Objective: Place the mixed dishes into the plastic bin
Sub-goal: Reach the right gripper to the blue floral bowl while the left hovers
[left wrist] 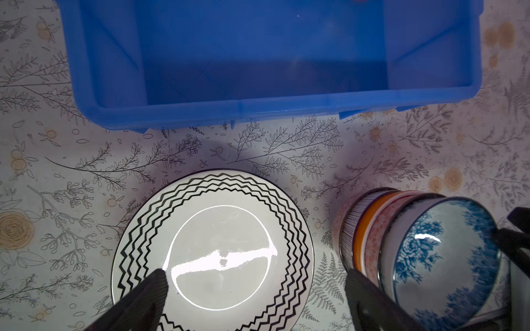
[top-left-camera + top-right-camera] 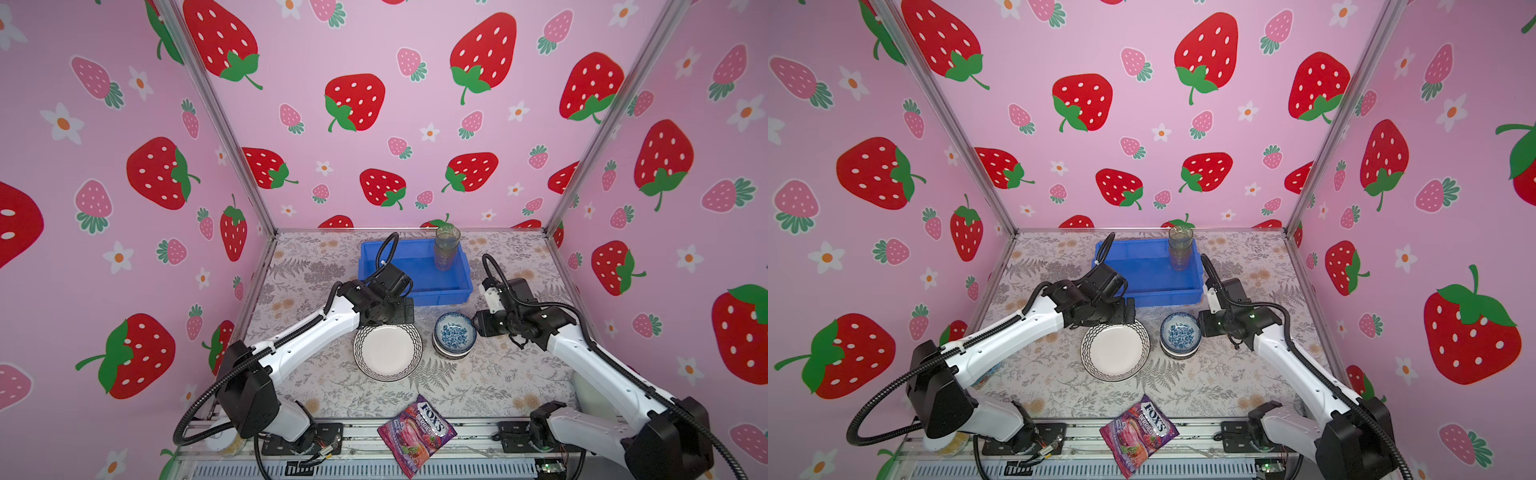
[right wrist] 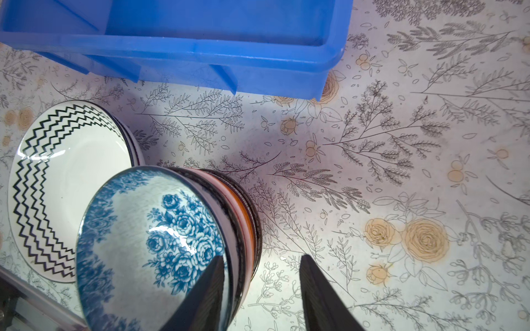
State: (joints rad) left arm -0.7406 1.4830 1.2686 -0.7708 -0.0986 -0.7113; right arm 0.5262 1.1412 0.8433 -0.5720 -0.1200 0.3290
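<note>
1. Pink strawberry-print walls [image 2: 374,124] on three sides; grey floral-print table [image 2: 498,386] below.
2. Bright blue rectangular plastic bin [image 2: 436,296] sits toward the back of the table, centre.
3. Stack of tinted clear glasses [image 2: 446,249], green one on top, stands upright inside the bin at its far right corner. Rest of the bin floor looks bare in the left wrist view.
4. Round white plate with black zigzag rim [image 2: 387,353] lies flat on the table in front of the bin, not touching it. More plate rims show under it in the right wrist view.
5. Stack of small bowls [image 2: 454,334], top one white with blue flowers inside, stands just right of the plate; orange, pink and striped rims below it.
6. Left arm [image 2: 307,336] reaches over the plate's far edge. Left jaws spread wide, holding nothing: one finger [image 1: 143,301] above the plate, the other finger [image 1: 372,303] next to the bowl stack.
7. Right arm [image 2: 582,349] comes in from the right at the bowl stack. Right jaws partly apart, straddling the stack's rim: inner finger [image 3: 200,292] over the top bowl's inside, outer finger [image 3: 321,295] outside with a gap to the stack's side. No grip seen.
8. Purple FOX'S candy bag [image 2: 417,440] lies at the table's front edge, well apart from the dishes.
</note>
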